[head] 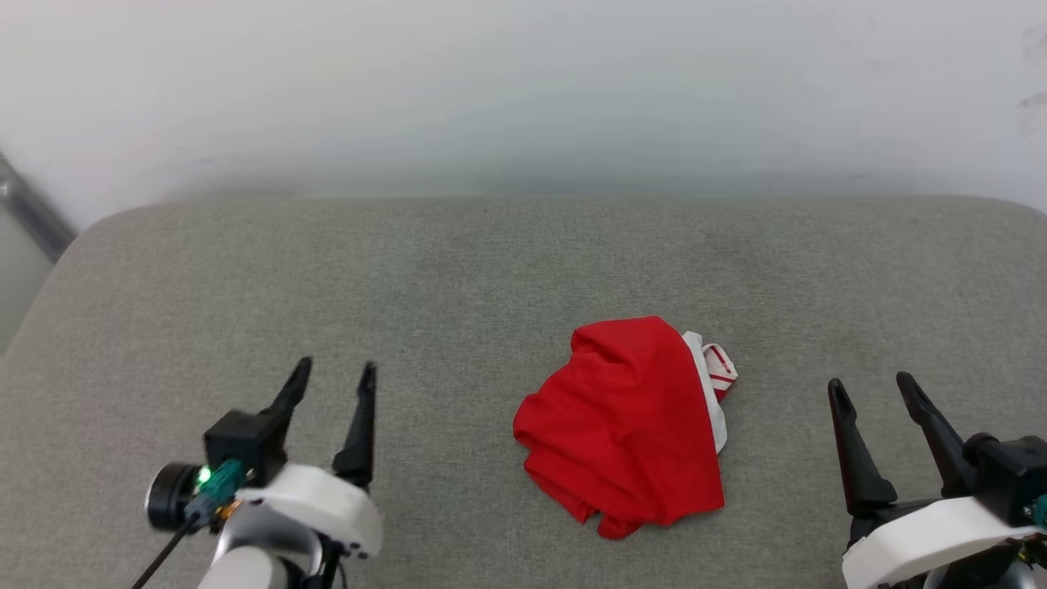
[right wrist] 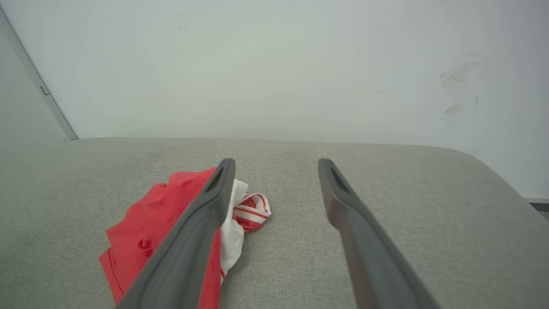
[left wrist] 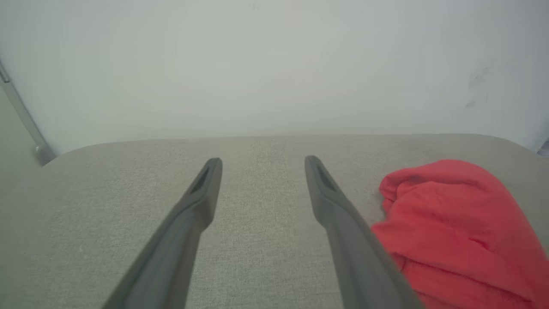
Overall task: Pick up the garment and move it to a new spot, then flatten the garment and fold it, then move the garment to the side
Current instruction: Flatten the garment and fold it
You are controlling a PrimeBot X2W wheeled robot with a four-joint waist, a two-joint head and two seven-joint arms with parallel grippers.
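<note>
The garment (head: 626, 425) lies crumpled in a red heap on the grey cushion, a little right of centre, with a white sleeve and red-white striped trim (head: 720, 370) poking out at its right side. My left gripper (head: 336, 374) stands open at the lower left, well to the left of the heap, nothing between its fingers. At the lower right my right gripper (head: 871, 386) is open too, to the right of the heap and apart from it. The left wrist view has the garment (left wrist: 454, 231) at its right. In the right wrist view the garment (right wrist: 146, 231) lies partly behind the left finger.
The grey upholstered surface (head: 409, 286) has rounded corners and ends at a pale wall (head: 523, 90) behind. A metal strip (head: 29, 209) runs down at the far left.
</note>
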